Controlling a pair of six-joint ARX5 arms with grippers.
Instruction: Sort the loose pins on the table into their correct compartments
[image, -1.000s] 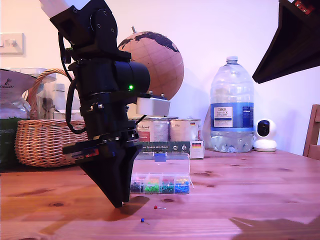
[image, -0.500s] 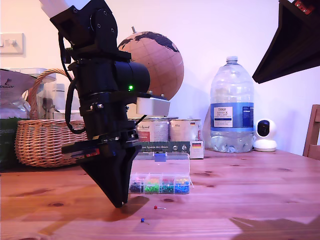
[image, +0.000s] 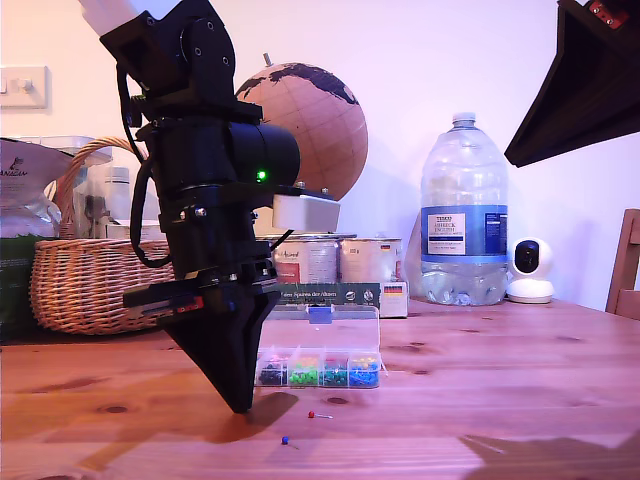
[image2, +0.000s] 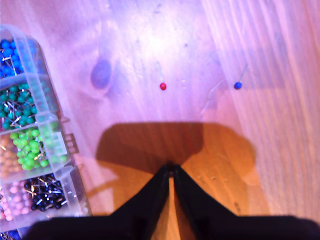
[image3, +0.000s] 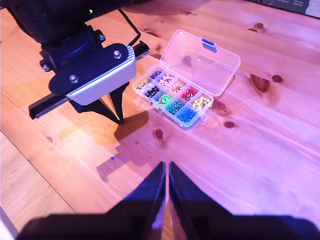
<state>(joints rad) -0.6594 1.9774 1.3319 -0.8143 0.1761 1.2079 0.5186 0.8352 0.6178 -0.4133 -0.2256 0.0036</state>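
Observation:
A red pin (image: 312, 414) and a blue pin (image: 285, 439) lie loose on the wooden table (image: 500, 400), in front of the clear box of compartments (image: 320, 362) with its lid open. My first gripper (image: 239, 406) points down at the table beside the box, just toward the exterior view's left of the pins. In the first wrist view its fingertips (image2: 171, 167) are shut, with nothing visible between them; the red pin (image2: 163, 86) and blue pin (image2: 238, 85) lie ahead, the compartments (image2: 40, 150) to the left. My second gripper (image3: 166, 165) hangs high above, shut, over the red pin (image3: 137, 143), blue pin (image3: 112, 158) and box (image3: 175, 95).
Along the back of the table in the exterior view stand a wicker basket (image: 85, 280), a globe (image: 310, 120), tins (image: 330, 260), a long dark-green box (image: 335, 293), a large water bottle (image: 463, 215) and a white camera (image: 529, 268). A chair back (image: 625, 260) is at the exterior view's right edge.
My first gripper has shifted only very slightly near the table. The pins and the box have not moved.

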